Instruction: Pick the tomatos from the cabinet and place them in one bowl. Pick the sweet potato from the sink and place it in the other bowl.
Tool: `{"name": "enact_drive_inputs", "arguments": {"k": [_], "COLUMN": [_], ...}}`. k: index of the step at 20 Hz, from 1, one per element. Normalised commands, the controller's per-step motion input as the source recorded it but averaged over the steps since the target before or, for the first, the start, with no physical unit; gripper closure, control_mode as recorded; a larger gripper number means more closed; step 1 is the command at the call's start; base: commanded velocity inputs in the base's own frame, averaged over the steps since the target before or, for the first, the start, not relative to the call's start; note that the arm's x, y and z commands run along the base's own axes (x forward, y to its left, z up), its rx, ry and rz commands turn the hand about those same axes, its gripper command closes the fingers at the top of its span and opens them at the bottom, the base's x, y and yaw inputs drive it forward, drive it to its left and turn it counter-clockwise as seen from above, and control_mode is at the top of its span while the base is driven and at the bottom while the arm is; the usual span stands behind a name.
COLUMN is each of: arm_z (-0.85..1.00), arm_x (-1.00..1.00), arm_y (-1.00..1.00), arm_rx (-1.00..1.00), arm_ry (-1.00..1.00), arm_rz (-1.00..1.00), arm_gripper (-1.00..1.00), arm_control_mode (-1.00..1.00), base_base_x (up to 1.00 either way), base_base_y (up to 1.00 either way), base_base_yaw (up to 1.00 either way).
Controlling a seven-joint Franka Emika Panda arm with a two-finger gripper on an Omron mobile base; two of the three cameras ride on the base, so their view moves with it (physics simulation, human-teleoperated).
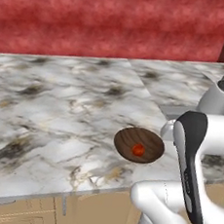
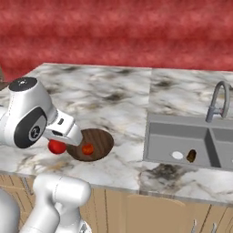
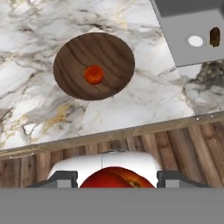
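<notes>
In the left base view, one round shallow dark brown wood-grain bowl (image 1: 139,144) is resting on the white and grey marble counter (image 1: 60,113), near its front edge. One small round glossy red tomato (image 1: 138,149) is lying inside this bowl, a little toward 6 o'clock from its middle. The white arm is standing just at 3 o'clock of the bowl.

In the right base view, the same bowl (image 2: 93,143) is sitting on the counter (image 2: 113,100) and is holding one tomato (image 2: 88,149) at about 7 o'clock inside it. A second red tomato (image 2: 56,146) is showing just at 9 o'clock of the bowl, under the white hand. I cannot tell the jaws from this side. Well apart at 3 o'clock, the grey recessed metal sink (image 2: 182,136) with the slim curved grey faucet (image 2: 218,102) is containing one dark brown oblong thing (image 2: 191,156) beside one round pale drain (image 2: 177,155).

In the hand view, the bowl (image 3: 109,54) is carrying one tomato (image 3: 93,74) near its middle. The gripper (image 3: 117,178) is pinching the second tomato (image 3: 117,179) between its two dark fingertips (image 3: 59,178) at 6 o'clock. At 2 o'clock, the sink basin (image 3: 192,35) is holding the brown thing (image 3: 215,36) and the drain (image 3: 195,41).

Counted together: two tomatoes, one bowl in sight.
</notes>
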Motion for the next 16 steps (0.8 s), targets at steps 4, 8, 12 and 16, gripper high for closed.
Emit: {"name": "enact_drive_inputs", "arguments": {"k": [4,8,12,16], "arm_z": [0.0,0.0,0.0,-0.01], "arm_x": [0.0,0.0,0.1,0.68], "arm_y": [0.0,0.0,0.04,0.04], "arm_rx": [0.0,0.0,-0.01,-0.03], "arm_ry": [0.0,0.0,-0.01,0.0], "arm_rz": [0.0,0.0,0.0,0.0], "arm_gripper": [1.0,1.0,1.0,1.0], "arm_control_mode": [1.0,1.0,-1.0,-1.0], "base_base_x": [0.2,0.1,0.11,0.0], "base_base_y": [0.19,0.22,0.18,0.0], "base_base_yaw": [-0.03,-0.04,-0.04,0.0]}}
